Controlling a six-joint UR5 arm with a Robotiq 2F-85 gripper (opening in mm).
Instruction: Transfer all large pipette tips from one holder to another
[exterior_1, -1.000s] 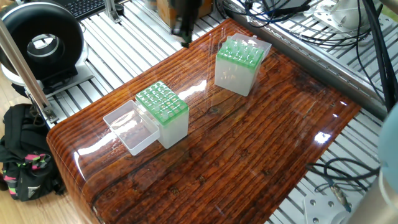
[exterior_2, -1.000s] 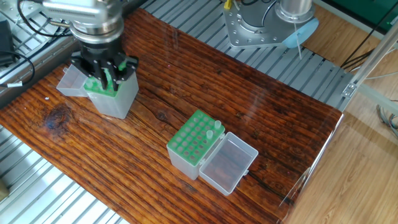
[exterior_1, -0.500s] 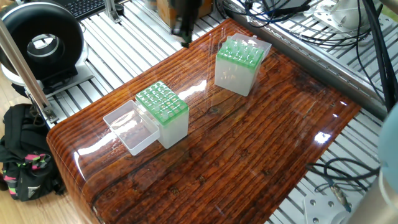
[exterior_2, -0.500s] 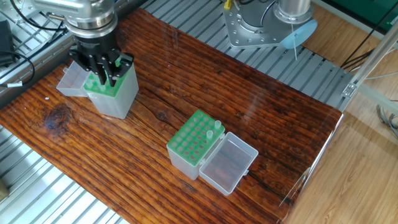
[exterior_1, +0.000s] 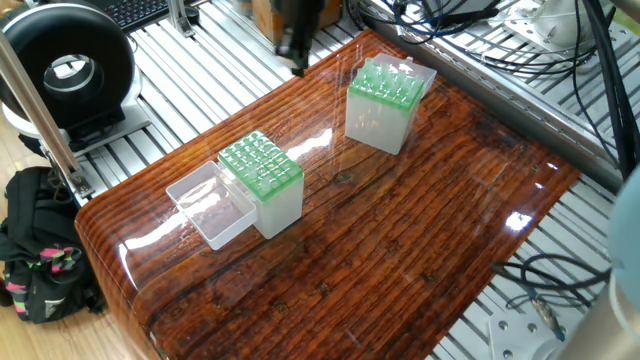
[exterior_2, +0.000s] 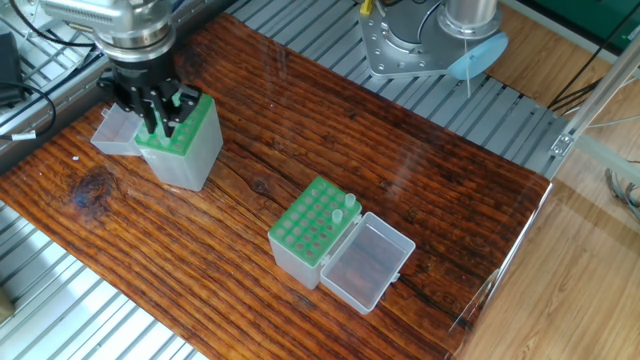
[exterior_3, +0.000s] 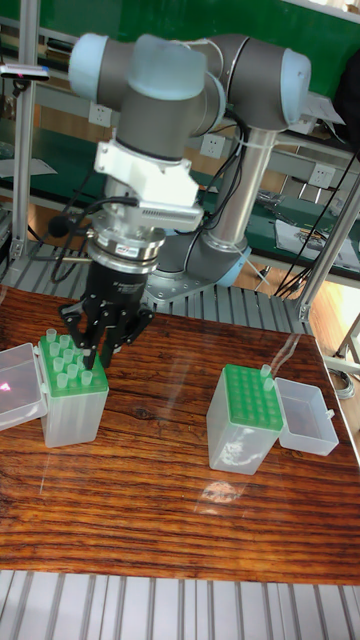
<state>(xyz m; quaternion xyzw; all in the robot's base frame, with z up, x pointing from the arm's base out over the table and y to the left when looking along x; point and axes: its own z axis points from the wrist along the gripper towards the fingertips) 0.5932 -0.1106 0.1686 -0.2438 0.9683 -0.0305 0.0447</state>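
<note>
The gripper (exterior_3: 97, 355) hangs over one holder (exterior_3: 70, 405) full of large pipette tips (exterior_3: 64, 365), its jaws partly open at the tips there; whether they pinch one I cannot tell. Well away on the worktop (exterior_2: 420, 190), another holder (exterior_3: 240, 418) carries two tips.

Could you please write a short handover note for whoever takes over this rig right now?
Gripper: right over the left holder, fingertips at its green grid; whether it grips a tip cannot be told.
Left holder: lid open, many large pipette tips standing in it.
Right holder: lid open, only two tips seen at one corner, the other holes empty.
Done: two tips appear transferred.
Left: most tips still need to be moved to the right holder.
</note>
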